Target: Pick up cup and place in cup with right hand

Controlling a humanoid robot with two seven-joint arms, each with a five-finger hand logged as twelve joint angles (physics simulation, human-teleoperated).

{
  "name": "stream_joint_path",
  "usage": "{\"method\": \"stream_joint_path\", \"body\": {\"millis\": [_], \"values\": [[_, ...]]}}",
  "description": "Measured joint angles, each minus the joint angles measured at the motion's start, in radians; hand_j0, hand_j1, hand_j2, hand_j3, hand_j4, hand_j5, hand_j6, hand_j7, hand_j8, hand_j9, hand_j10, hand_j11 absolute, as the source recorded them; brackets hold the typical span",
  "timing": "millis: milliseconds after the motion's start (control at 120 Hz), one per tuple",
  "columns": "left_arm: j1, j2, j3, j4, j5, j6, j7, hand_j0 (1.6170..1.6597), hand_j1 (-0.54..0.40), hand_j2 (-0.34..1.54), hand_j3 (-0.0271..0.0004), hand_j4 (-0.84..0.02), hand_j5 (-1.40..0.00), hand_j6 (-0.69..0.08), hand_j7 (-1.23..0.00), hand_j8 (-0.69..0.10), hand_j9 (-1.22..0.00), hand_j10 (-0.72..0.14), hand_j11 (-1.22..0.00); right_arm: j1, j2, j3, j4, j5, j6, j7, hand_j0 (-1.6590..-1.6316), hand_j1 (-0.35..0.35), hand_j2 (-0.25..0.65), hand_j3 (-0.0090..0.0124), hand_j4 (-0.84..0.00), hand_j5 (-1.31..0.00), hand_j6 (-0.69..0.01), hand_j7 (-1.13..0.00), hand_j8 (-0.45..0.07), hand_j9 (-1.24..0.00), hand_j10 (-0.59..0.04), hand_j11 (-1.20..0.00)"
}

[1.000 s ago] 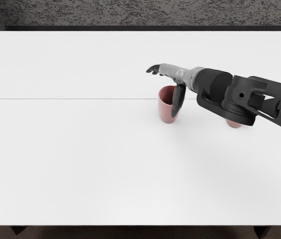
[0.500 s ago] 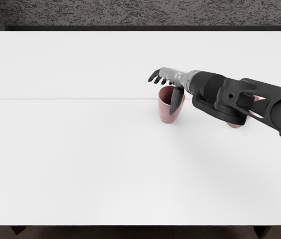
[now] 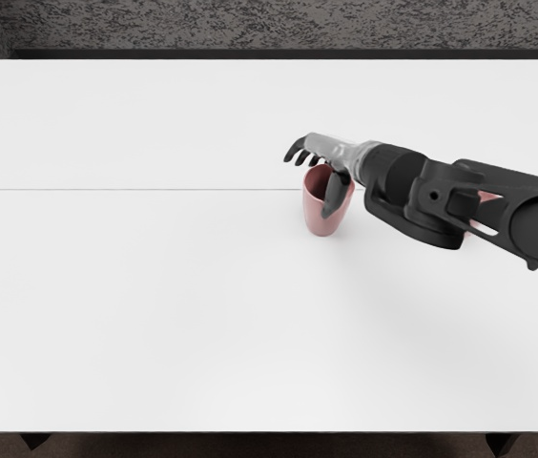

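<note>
The right hand (image 3: 310, 181) is over a pink cup (image 3: 321, 216) standing upright right of the table's middle. Its fingers are spread beyond the cup's far rim, and the thumb hangs across the near right part of the opening. Nothing is grasped. Whether hand and cup touch cannot be told. A second pink cup (image 3: 487, 197) is mostly hidden beneath the right forearm; only small bits of it show.
The white table (image 3: 135, 286) has a thin line running across it. The right forearm (image 3: 512, 215) reaches in from the right edge, above the second cup. Dark textured ground lies past the far edge.
My right hand has come slightly down and nearer the first cup, its fingers bending a little more. The forearm has shifted over the second cup. The first cup has not moved.
</note>
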Motion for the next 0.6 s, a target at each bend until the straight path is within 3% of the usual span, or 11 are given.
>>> {"method": "stream_joint_path", "body": {"millis": [242, 308, 367, 400, 600], "values": [[0.0, 0.0, 0.0, 0.0, 0.0, 0.0, 0.0, 1.6581, 0.349, 0.0, 0.0, 0.0, 0.0, 0.0, 0.0, 0.0, 0.0, 0.0, 0.0, -0.002, 0.0, -0.01, 0.0, -0.001, -0.004, 0.0, -1.658, 0.035, -0.062, 0.0, -0.323, -0.42, -0.324, -0.42, -0.323, -0.42, -0.323, -0.42], [0.0, 0.0, 0.0, 0.0, 0.0, 0.0, 0.0, 1.6581, 0.349, 0.0, -0.0001, 0.0, 0.0, 0.0, 0.0, 0.0, 0.0, 0.0, 0.0, -0.002, 0.0, -0.016, 0.0, -0.004, -0.004, 0.0, -1.658, 0.049, -0.062, 0.0001, -0.347, -0.43, -0.343, -0.44, -0.347, -0.43, -0.319, -0.44], [0.0, 0.0, 0.0, 0.0, 0.0, 0.0, 0.0, 1.6581, 0.349, 0.0, -0.0001, 0.0, 0.0, 0.0, 0.0, 0.0, 0.0, 0.0, 0.0, -0.002, -0.002, -0.019, 0.001, -0.005, -0.004, 0.0, -1.658, 0.06, -0.062, 0.0001, -0.368, -0.43, -0.359, -0.45, -0.318, -0.44, -0.307, -0.45], [0.0, 0.0, 0.0, 0.0, 0.0, 0.0, 0.0, 1.6581, 0.349, 0.0, -0.0001, 0.0, 0.0, 0.0, 0.0, 0.0, 0.0, 0.0, 0.0, -0.002, -0.002, -0.02, 0.001, -0.007, -0.005, 0.0, -1.658, 0.071, -0.059, 0.0001, -0.391, -0.44, -0.375, -0.46, -0.335, -0.44, -0.326, -0.47], [0.0, 0.0, 0.0, 0.0, 0.0, 0.0, 0.0, 1.6581, 0.349, 0.0, -0.0002, 0.0, 0.0, 0.0, 0.0, 0.0, 0.0, 0.0, 0.0, 0.001, -0.001, -0.021, 0.003, -0.001, 0.0, 0.0, -1.6573, 0.105, 0.027, 0.0001, -0.469, -0.51, -0.444, -0.55, -0.324, -0.53, -0.295, -0.55]]}}
